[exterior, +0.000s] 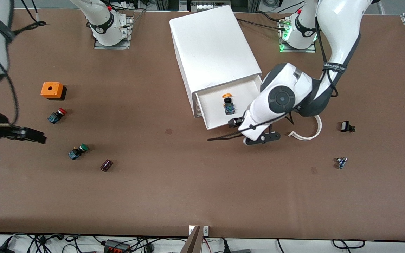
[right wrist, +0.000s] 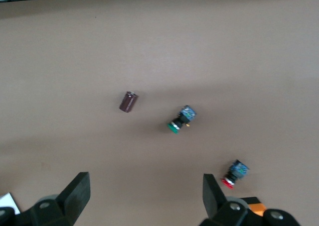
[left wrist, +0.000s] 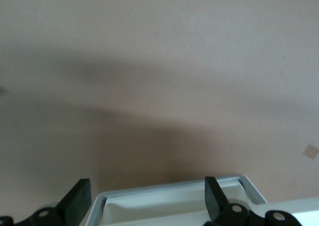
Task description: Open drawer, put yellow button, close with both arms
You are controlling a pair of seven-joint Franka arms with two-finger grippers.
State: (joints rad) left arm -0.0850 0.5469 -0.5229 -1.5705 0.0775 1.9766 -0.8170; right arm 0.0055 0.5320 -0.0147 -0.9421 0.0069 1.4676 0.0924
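From the front, the shallow white plastic drawer (exterior: 220, 112) stands pulled out of the smooth boxy white cabinet (exterior: 213, 52), with the yellow-capped push button (exterior: 228, 104) lying inside it and the left arm's black two-finger gripper (exterior: 239, 123) at the tray's 5 o'clock corner. The left wrist view shows its fingers (left wrist: 215, 196) spread wide and empty, straddling the drawer's rounded rim (left wrist: 174, 190). In the right wrist view, the moving right gripper (right wrist: 144, 196) hangs wide open and empty above the matte brown table (right wrist: 199, 47), the green-capped button (right wrist: 180, 120) at its 12 o'clock.
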